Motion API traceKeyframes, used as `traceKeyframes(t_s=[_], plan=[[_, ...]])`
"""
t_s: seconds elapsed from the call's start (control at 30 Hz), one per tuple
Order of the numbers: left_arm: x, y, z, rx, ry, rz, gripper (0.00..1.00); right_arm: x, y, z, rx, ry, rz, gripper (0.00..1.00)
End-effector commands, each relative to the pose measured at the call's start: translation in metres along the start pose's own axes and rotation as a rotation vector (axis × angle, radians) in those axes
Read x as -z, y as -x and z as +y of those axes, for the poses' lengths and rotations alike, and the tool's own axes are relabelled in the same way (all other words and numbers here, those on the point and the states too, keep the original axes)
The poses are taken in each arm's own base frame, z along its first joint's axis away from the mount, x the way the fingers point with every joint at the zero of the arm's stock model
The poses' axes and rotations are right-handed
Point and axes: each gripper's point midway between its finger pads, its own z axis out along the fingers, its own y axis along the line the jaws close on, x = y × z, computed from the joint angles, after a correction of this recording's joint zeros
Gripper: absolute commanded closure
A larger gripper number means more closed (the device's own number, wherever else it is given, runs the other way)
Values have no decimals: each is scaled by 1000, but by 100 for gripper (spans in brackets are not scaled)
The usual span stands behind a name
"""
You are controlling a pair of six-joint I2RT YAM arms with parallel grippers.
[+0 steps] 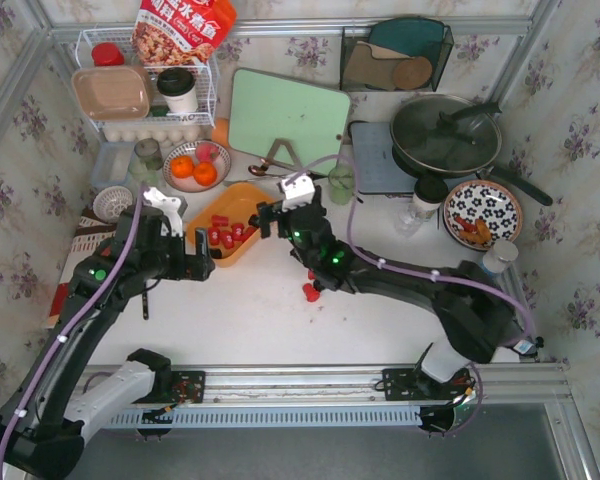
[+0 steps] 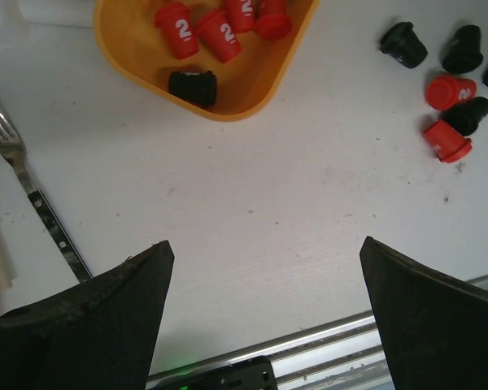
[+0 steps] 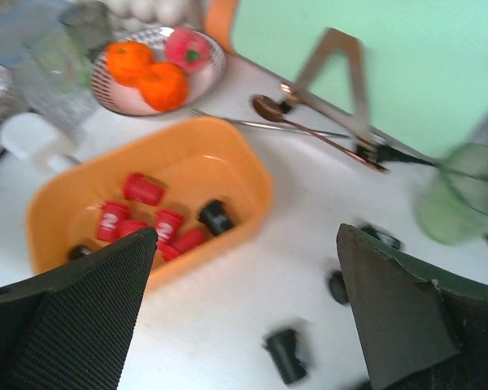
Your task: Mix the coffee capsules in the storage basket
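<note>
The orange storage basket (image 1: 242, 200) sits left of the table's middle. It holds several red coffee capsules (image 1: 223, 232) and a black one (image 2: 193, 86). In the right wrist view the basket (image 3: 197, 158) shows the red capsules (image 3: 142, 188) and a black capsule (image 3: 216, 217) near its right wall. More capsules lie loose on the table to its right: two red ones and several black ones. My left gripper (image 2: 264, 260) is open over bare table just in front of the basket. My right gripper (image 3: 248, 244) is open by the basket's right edge, with nothing between its fingers.
A fork (image 2: 32, 195) lies left of the basket. Behind it are a plate of oranges (image 3: 159, 69), a spoon (image 3: 301, 126), a green cutting board (image 1: 288, 115) and a green cup (image 1: 341, 183). A pan (image 1: 446, 135) and a patterned plate (image 1: 483, 214) stand at the right.
</note>
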Motion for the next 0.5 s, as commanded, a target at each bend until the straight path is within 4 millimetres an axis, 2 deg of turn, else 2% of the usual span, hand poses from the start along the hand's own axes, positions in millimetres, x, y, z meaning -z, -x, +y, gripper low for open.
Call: traceKeyframes(t_s=[0.0, 0.07, 0.13, 0.3, 0.47], plan=[[-5, 3, 7, 62, 35, 3, 1, 36, -3, -52, 101, -184, 60, 0], [-8, -4, 18, 121, 100, 29, 0, 58, 0, -73, 140, -240, 90, 0], [-11, -7, 18, 123, 98, 50, 1, 81, 5, -90, 161, -282, 109, 0], [-15, -3, -4, 113, -29, 53, 8, 138, 23, -123, 160, -309, 102, 0], [-23, 1, -25, 153, -105, 67, 8, 178, 20, -149, 188, -313, 68, 0]])
